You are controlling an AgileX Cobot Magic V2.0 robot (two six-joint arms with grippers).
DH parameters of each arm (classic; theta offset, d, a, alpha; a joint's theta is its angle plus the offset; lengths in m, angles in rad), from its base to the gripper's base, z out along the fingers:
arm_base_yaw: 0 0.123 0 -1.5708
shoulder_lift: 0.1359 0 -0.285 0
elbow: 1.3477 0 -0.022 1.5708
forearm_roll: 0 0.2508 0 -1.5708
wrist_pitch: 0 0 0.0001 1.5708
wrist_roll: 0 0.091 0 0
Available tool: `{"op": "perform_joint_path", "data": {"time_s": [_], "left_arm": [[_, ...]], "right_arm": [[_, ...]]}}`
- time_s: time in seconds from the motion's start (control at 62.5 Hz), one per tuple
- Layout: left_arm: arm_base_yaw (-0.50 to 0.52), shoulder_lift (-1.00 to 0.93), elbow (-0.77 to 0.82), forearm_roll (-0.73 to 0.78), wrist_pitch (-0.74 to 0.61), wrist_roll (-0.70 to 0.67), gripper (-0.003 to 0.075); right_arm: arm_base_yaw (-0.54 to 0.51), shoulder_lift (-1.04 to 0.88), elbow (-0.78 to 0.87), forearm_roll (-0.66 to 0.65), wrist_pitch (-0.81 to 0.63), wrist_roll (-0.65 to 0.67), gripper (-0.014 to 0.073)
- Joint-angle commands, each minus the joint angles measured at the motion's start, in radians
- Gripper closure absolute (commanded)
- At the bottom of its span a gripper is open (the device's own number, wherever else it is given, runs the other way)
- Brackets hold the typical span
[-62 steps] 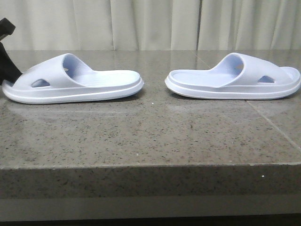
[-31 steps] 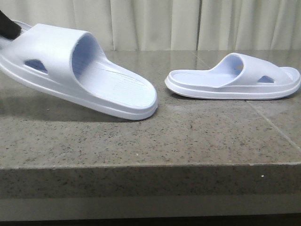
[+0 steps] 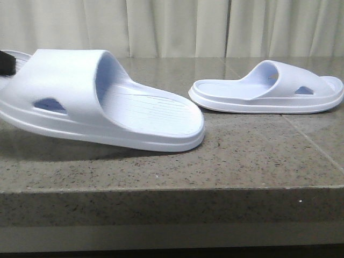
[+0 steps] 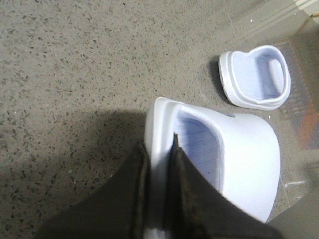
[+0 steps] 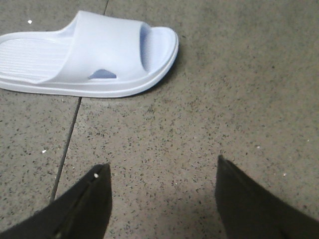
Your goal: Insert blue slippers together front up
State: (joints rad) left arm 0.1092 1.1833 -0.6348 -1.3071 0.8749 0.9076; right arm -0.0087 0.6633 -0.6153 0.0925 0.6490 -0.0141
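One blue slipper (image 3: 107, 102) is lifted off the table (image 3: 161, 172) at the left. It is tilted, strap end high and heel end low towards the centre. My left gripper (image 3: 6, 62) shows as a black bit at its far left end. In the left wrist view the left gripper (image 4: 158, 142) is shut on the held slipper's (image 4: 249, 159) sole rim. The other blue slipper (image 3: 269, 88) lies flat at the right, also in the left wrist view (image 4: 256, 77) and the right wrist view (image 5: 94, 55). My right gripper (image 5: 162, 169) is open and empty over bare stone, apart from it.
The table is speckled grey-brown stone with a front edge (image 3: 172, 188) near the camera. A tile seam (image 5: 67, 144) runs under the right slipper. A pale curtain (image 3: 172, 27) hangs behind the table.
The left slipper lay flat about two seconds ago. It has been lifted and tilted by the left gripper, then carried right and nearer the camera. The right slipper has not moved.
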Motion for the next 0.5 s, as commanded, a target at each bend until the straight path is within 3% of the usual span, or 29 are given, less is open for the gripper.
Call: {"op": "perform_joint_path", "data": {"time_s": [0.0, 0.176, 0.256, 0.352, 0.48], "left_arm": [[-0.006, -0.023, -0.023, -0.083, 0.008, 0.01, 0.0741], [-0.006, -0.023, -0.023, -0.083, 0.008, 0.01, 0.0741], [-0.006, -0.023, -0.023, -0.083, 0.008, 0.01, 0.0741], [-0.006, -0.023, -0.023, -0.083, 0.008, 0.01, 0.0741], [-0.006, -0.023, -0.023, -0.083, 0.008, 0.01, 0.0741]], "right_arm": [[-0.042, 0.095, -0.073, -0.006, -0.024, 0.014, 0.0118], [-0.177, 0.268, -0.193, 0.014, 0.047, 0.005, 0.0118], [-0.239, 0.327, -0.237, 0.088, 0.054, -0.049, 0.0125], [-0.312, 0.407, -0.278, 0.239, 0.08, -0.183, 0.0141], [-0.413, 0.531, -0.331, 0.538, 0.144, -0.408, 0.0148]]}}
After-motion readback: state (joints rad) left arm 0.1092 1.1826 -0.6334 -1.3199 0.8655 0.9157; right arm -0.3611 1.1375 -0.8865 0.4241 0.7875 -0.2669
